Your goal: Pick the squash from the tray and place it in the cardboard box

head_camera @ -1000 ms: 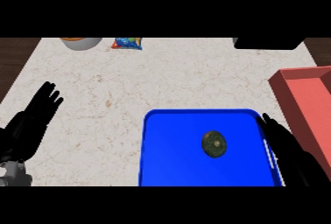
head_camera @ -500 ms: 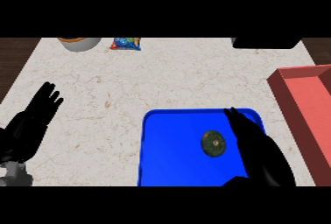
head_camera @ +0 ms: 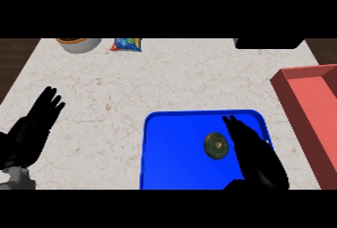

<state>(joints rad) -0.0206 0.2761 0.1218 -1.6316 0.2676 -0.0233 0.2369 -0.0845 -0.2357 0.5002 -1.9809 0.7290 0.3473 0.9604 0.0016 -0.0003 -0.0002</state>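
A small dark green squash [head_camera: 215,145] lies on the blue tray [head_camera: 174,151] near the counter's front edge. My right hand [head_camera: 253,153] hovers over the tray just right of the squash, fingers straight and pointing away, open and holding nothing. The cardboard box [head_camera: 309,111], salmon red, stands at the right edge, partly cut off. My left hand [head_camera: 36,122] rests open at the left, fingers up, well away from the tray.
A bowl [head_camera: 79,43] and a colourful packet [head_camera: 126,44] sit at the counter's far left. A dark object [head_camera: 269,42] is at the far right edge. Bare marble counter [head_camera: 171,80] lies between the tray and these.
My right hand has moved left from the tray's right rim over the tray, ending right beside the squash. The left hand and the squash have stayed put.
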